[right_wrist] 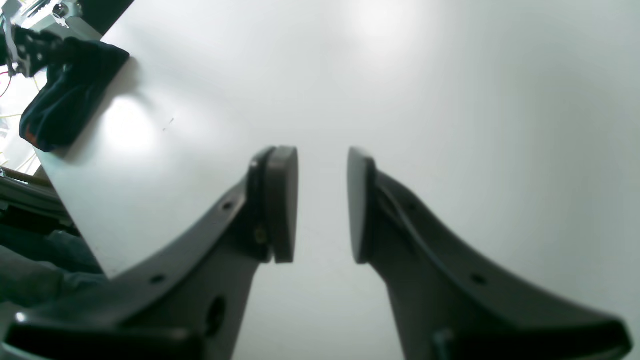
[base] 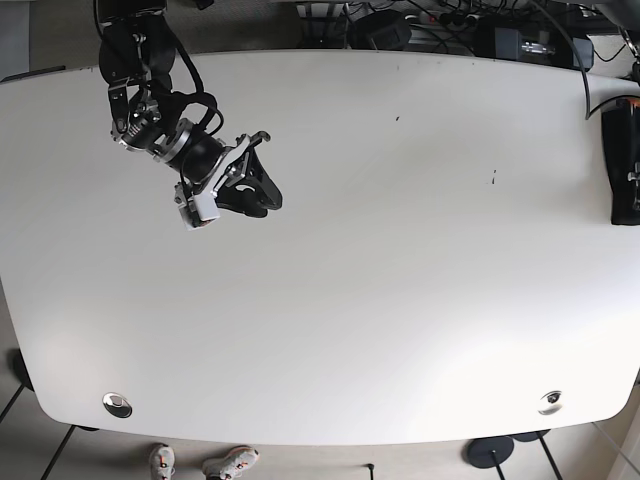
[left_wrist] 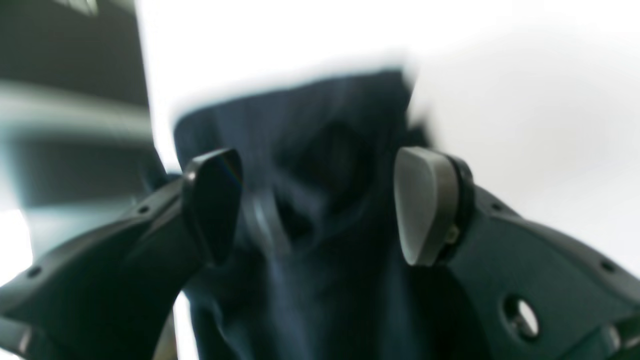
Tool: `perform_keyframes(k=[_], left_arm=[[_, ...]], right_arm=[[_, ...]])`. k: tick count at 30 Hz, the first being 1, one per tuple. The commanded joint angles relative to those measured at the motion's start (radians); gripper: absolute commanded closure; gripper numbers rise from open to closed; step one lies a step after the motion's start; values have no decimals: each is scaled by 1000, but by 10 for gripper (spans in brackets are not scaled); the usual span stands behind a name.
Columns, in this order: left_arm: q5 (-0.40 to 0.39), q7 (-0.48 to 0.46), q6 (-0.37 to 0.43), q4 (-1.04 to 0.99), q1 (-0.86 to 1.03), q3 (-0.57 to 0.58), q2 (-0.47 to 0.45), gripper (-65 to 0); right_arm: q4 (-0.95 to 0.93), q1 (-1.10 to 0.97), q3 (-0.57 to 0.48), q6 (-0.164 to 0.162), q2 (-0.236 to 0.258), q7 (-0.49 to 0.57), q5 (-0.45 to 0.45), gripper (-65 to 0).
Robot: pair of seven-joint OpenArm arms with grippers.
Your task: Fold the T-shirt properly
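Observation:
The T-shirt (base: 622,160) is a dark navy bundle at the far right edge of the white table (base: 400,280). In the left wrist view my left gripper (left_wrist: 317,205) is open, with the blurred navy T-shirt (left_wrist: 320,130) right in front of and between its spread fingers (left_wrist: 425,205). My right gripper (base: 268,198) hovers over bare table at the far left, well away from the shirt. In the right wrist view it (right_wrist: 322,205) is open and empty. The bunched shirt (right_wrist: 70,95) shows far off at the table's corner.
Cables and power strips (base: 480,25) lie behind the table's far edge. A cable (base: 598,90) runs down to the left arm at the right edge. Small dark specks (base: 493,178) mark the tabletop. The table's edge (right_wrist: 70,210) is near the shirt.

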Motion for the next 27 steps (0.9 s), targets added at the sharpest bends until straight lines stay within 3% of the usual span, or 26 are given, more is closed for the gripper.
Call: perform_keyframes(k=[1,3,6,9,11,13,16,19,22,24,27], left_arm=[[-8,-13,2,81,18,-31,12,-446],[-8,-13,2,168,21,-33,71,-446],[0,-13,2,290,22,-8,189,-446],[0,-16,2,331,-22,185,296,-444],[0,-16,2,368,-50,277,356,-444],[0,-16,72,418,-25,337,433,-444],[0,-63,198,497,44,354,539,-444],[4,-246,313,540,162,357,606,-446],[133,-410,448,646,352,351,706,-446],[182,-447,517,719,464,349,747,-446],[188,-459,568,825,618,349,786,-446]], right_arm=[[23,6,7,5,10,29,12,-159],[23,3,13,3,11,34,7,-159],[23,-10,39,3,7,61,-91,-159],[17,-34,81,3,-23,107,-275,-159],[17,-65,143,5,-79,147,-379,-159],[-20,-79,229,14,-133,244,-517,-159],[-100,-111,301,14,-154,436,-622,-159],[-203,-128,335,14,-154,617,-629,-159],[-252,-205,337,14,-104,727,-626,-159],[-244,-261,337,14,-85,747,-602,-159],[-226,-347,335,14,-33,747,-468,-159]])
